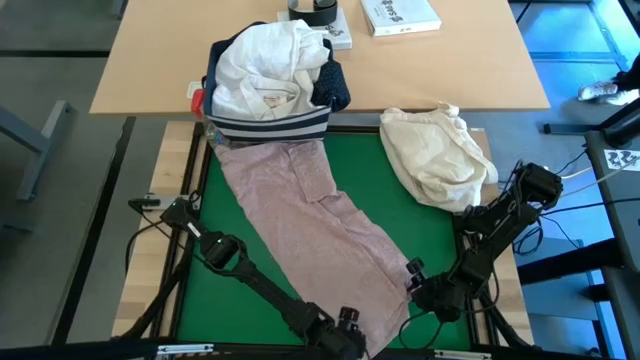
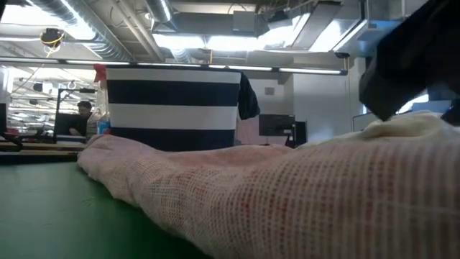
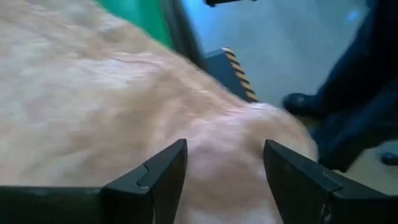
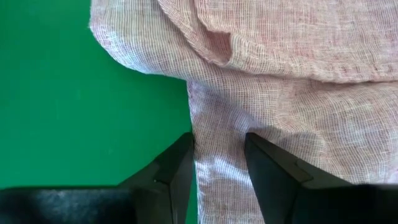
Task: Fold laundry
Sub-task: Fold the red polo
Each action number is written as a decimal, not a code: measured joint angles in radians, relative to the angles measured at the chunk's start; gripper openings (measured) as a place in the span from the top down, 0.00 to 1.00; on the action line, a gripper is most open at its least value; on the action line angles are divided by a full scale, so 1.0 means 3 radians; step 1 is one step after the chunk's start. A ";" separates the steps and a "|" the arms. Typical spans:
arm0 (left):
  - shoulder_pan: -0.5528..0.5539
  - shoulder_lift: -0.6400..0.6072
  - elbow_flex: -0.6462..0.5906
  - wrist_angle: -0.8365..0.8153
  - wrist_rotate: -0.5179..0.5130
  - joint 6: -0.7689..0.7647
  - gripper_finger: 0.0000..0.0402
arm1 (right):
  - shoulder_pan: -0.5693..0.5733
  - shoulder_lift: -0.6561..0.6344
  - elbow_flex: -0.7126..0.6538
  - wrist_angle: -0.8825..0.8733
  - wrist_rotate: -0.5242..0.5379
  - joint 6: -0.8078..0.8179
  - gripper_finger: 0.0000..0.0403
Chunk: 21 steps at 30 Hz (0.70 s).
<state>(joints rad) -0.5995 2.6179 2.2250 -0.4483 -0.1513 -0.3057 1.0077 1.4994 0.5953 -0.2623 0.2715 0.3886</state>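
The pale pink top (image 1: pixel 300 210) lies stretched out on the green mat, its far end against the navy striped bin (image 1: pixel 268 122) and its near end by the near edge. My left gripper (image 1: pixel 347 320) is open at the top's near end, with a hump of pink cloth (image 3: pixel 225 140) between its fingers. My right gripper (image 1: pixel 413 270) is open at the top's right side edge, near its near end; the cloth edge (image 4: pixel 198 134) runs between its fingers. The white shirt (image 1: pixel 265 65) and the navy dotted shirt (image 1: pixel 333 88) sit in the bin. The jeans are not in view. My left gripper stands over the pink top's near end from above, a finger (image 3: pixel 163 177) on each side of the hump; I cannot tell whether it touches. My right gripper stands astride the top's side edge, pointing down at the mat; whether its fingers (image 4: pixel 268 168) touch the cloth I cannot tell.
A cream-beige cloth bundle (image 1: pixel 435 152) lies on the mat's far right corner. Bare green mat (image 1: pixel 225 230) shows left of the top. A book (image 1: pixel 400 14) and a tape roll (image 1: pixel 312 10) lie on the wooden table beyond. A person's dark shoe (image 3: pixel 300 102) shows past the near edge.
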 joint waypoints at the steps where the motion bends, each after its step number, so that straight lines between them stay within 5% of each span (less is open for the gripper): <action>1: 0.0016 -0.0008 -0.0035 0.0007 0.0008 0.0017 0.49 | 0.0000 0.0001 0.0000 0.0000 0.0002 0.0005 0.63; 9: 0.0122 -0.0019 -0.0185 0.0021 0.0276 0.0158 0.55 | 0.0000 0.0001 -0.0001 0.0003 -0.0004 0.0025 0.63; 17: 0.0125 -0.0018 -0.0190 -0.0062 0.0479 0.0296 0.94 | 0.0001 0.0013 -0.0001 0.0006 0.0032 0.0005 0.63; 21: 0.0120 -0.0018 -0.0190 -0.0076 0.0463 0.0289 0.98 | 0.0004 0.0014 -0.0001 0.0015 0.0096 -0.0123 0.64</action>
<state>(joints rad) -0.5636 2.6125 2.1681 -0.4709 -0.0125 -0.2191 1.0088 1.5036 0.5949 -0.2577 0.3002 0.3516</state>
